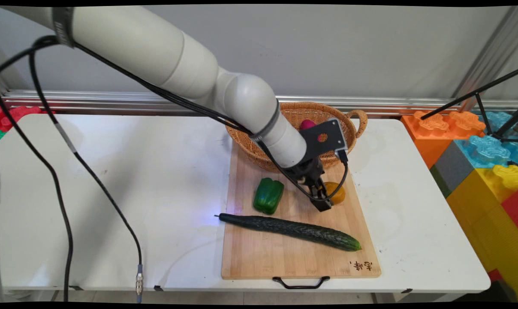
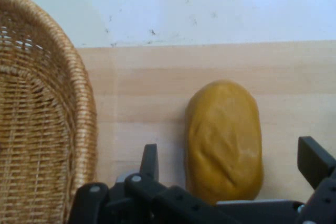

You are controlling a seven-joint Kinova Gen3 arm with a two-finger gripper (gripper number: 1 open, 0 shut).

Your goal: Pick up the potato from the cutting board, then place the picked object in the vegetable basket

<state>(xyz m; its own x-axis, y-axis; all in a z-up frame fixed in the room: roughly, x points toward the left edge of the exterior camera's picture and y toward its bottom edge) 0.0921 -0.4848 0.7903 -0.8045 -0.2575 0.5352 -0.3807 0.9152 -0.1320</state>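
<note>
A yellow-orange rounded vegetable [image 1: 338, 192] [image 2: 224, 139] lies on the wooden cutting board [image 1: 280, 259] [image 2: 147, 93], near its right far side. My gripper [image 1: 329, 200] [image 2: 231, 166] is lowered over it and stands open. One finger [image 2: 150, 160] is to the vegetable's left and the other finger [image 2: 314, 160] to its right, both with a gap to it. Left of the gripper on the board sits a green bell pepper [image 1: 268, 195]. A long dark cucumber [image 1: 291, 227] lies slantwise in front of both.
A wicker basket [image 1: 353, 124] [image 2: 47, 145] stands at the board's far end, close behind the gripper, with a purple item [image 1: 307, 124] inside. Coloured foam blocks [image 1: 477, 146] and a black tripod leg [image 1: 469, 95] stand beyond the table's right edge. Black cables [image 1: 61, 201] hang at the left.
</note>
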